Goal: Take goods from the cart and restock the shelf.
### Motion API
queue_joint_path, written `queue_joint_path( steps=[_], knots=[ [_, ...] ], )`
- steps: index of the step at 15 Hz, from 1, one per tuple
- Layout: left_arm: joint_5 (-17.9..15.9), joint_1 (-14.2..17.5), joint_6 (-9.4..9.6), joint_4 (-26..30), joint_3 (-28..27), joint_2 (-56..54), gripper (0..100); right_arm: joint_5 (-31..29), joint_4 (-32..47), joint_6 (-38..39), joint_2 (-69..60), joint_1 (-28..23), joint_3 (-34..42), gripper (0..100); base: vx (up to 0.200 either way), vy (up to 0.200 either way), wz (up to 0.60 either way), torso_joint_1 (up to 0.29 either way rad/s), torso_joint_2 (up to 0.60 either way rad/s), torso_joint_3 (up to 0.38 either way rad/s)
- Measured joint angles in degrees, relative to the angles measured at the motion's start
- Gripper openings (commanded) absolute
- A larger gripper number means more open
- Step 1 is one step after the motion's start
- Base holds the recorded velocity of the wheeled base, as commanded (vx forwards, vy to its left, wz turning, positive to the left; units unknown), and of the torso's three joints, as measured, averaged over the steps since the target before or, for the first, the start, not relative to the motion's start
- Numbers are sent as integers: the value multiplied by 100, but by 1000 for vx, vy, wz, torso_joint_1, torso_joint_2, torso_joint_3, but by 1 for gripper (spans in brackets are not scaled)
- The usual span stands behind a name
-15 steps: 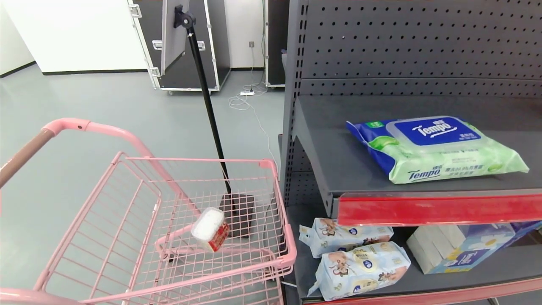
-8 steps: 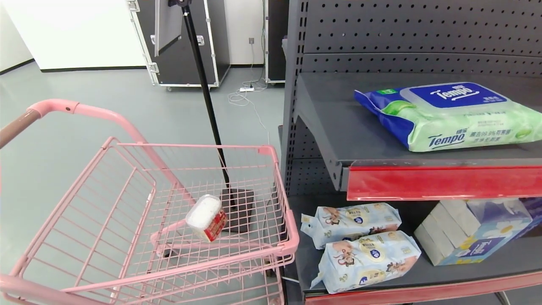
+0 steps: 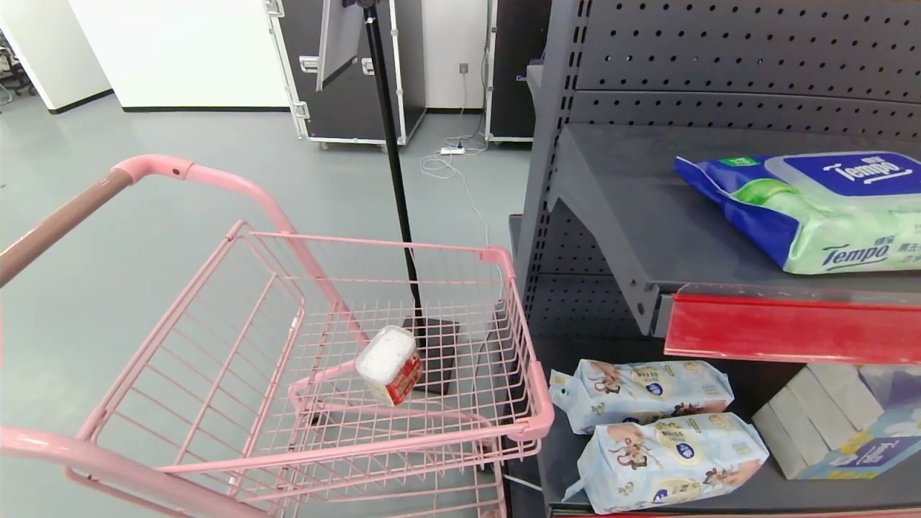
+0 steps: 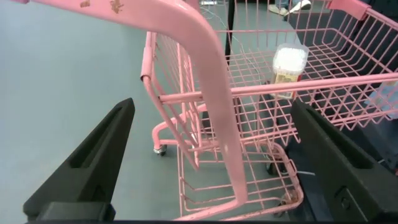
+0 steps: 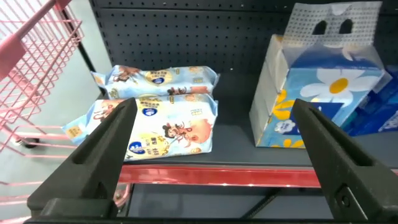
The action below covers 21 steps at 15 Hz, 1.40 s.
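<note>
A pink wire cart (image 3: 302, 302) stands left of the dark shelf unit (image 3: 633, 216). One small clear tub with a white top and red label (image 3: 389, 363) lies in the cart's basket, also seen as the tub (image 4: 290, 61). A blue-and-green wipes pack (image 3: 820, 208) rests on the upper shelf. My left gripper (image 4: 217, 155) is open, low behind the cart's handle side, with the pink frame between its fingers' line of sight. My right gripper (image 5: 214, 155) is open, facing the lower shelf's blue tissue packs (image 5: 155, 118).
Two light-blue tissue packs (image 3: 647, 424) and a boxed tissue bundle (image 3: 842, 417) fill the lower shelf; the bundle (image 5: 323, 93) faces the right wrist. A black pole stand (image 3: 396, 165) rises behind the cart. Road cases (image 3: 345, 65) and floor cables sit farther back.
The whole head view has shifted, first downward and then to the left, so cart and shelf sit further right in the picture. The tub and packs stay where they were.
</note>
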Motion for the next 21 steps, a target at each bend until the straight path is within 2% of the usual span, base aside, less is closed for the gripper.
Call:
queue_joint_path(
  steps=[7, 8, 10, 11, 13, 15, 17, 19, 21],
  knots=[
    [-37, -17, 28, -29, -104, 2, 100, 0, -4, 6, 0, -6, 0, 100, 0, 0, 0, 0, 0, 0],
    [-46, -30, -56, -35, -333, 26, 100, 0, -4, 4, 0, -6, 0, 100, 0, 0, 0, 0, 0, 0],
    [-83, -83, -430, -46, -1198, 363, 100, 0, -4, 0, 0, -6, 0, 100, 0, 0, 0, 0, 0, 0],
    [-130, -110, -527, -60, -1648, 712, 100, 0, -4, 2, 0, -5, 0, 100, 0, 0, 0, 0, 0, 0],
    [-312, -188, -527, -104, -2700, 1986, 100, 0, -4, 4, 0, -2, 0, 100, 0, 0, 0, 0, 0, 0],
    [-530, -279, -349, -144, -3569, 3433, 100, 0, -4, 0, 0, -6, 0, 100, 0, 0, 0, 0, 0, 0],
    [-730, -463, -23, -145, -4256, 4930, 100, -4, -4, 0, 0, -5, 0, 100, 0, 0, 0, 0, 0, 0],
    [-848, -653, 439, -95, -4770, 6342, 100, -6, -4, 0, 0, -2, 0, 100, 0, 0, 0, 0, 0, 0],
    [-911, -794, 1044, 257, -5250, 7544, 100, -6, -4, 0, 0, -5, 0, 100, 0, 0, 0, 0, 0, 0]
  ],
)
